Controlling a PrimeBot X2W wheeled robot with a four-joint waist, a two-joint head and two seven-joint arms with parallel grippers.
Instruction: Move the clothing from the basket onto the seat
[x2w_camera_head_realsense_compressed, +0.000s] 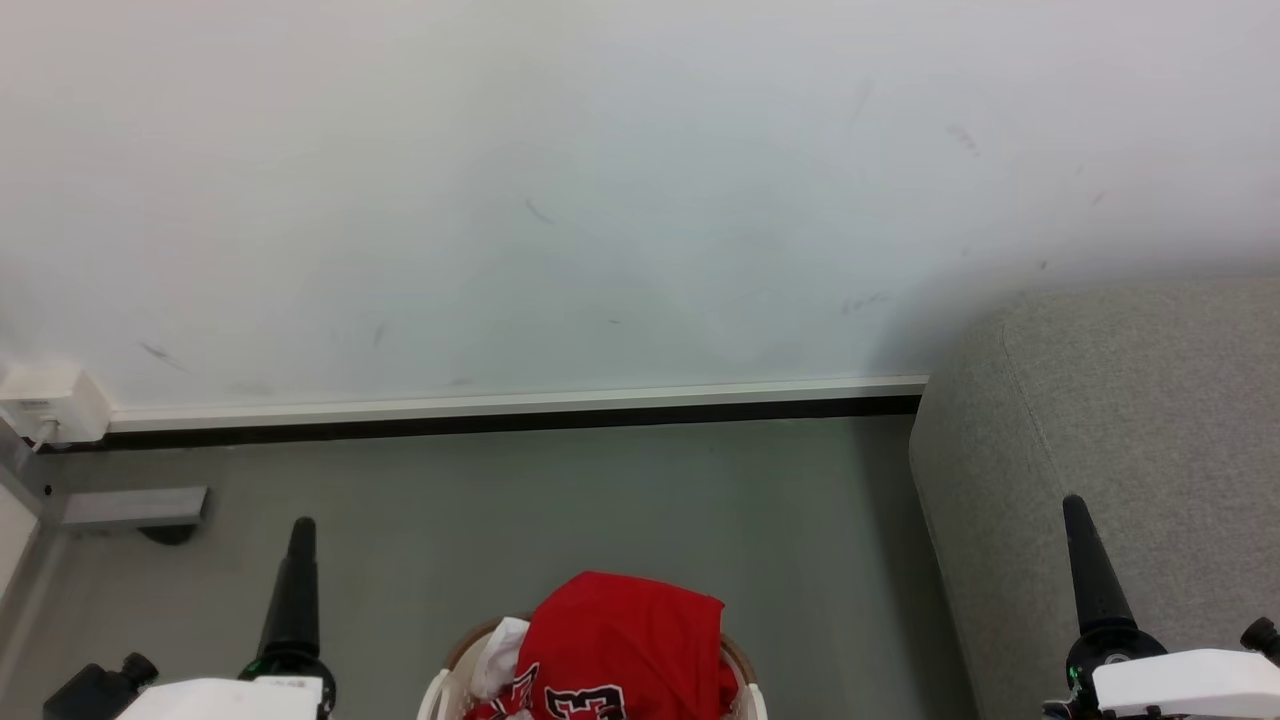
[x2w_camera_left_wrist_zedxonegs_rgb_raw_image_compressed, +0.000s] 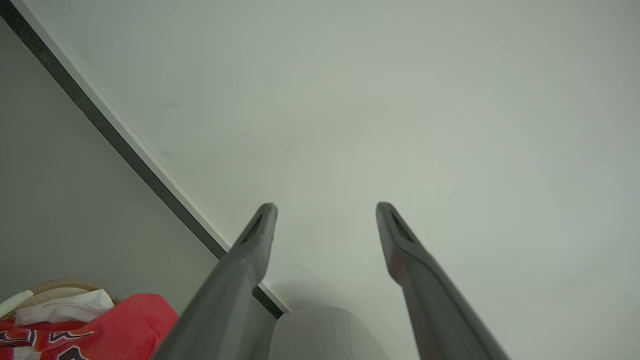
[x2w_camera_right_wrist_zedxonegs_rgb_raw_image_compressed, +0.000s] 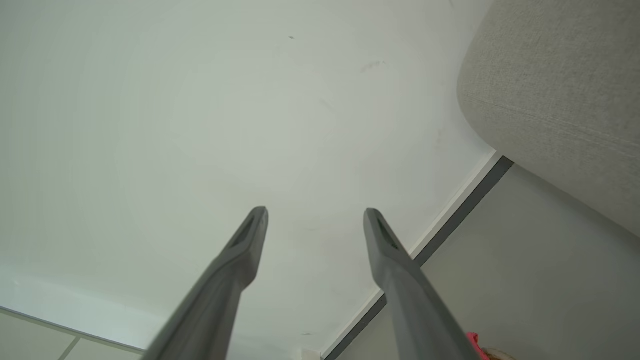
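While in the basket, red clothing (numeral "3")

Bright even light; soft shadow on wall beside seat; wrist views soft

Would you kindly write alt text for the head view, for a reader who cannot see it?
A basket heaped with red clothing stands on the grey floor, left claw and right claw either side, grey seat at right.

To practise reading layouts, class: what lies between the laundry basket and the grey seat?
The stretch is bare. In the head view, plain grey floor separates the basket from the seat, and the two stand apart.
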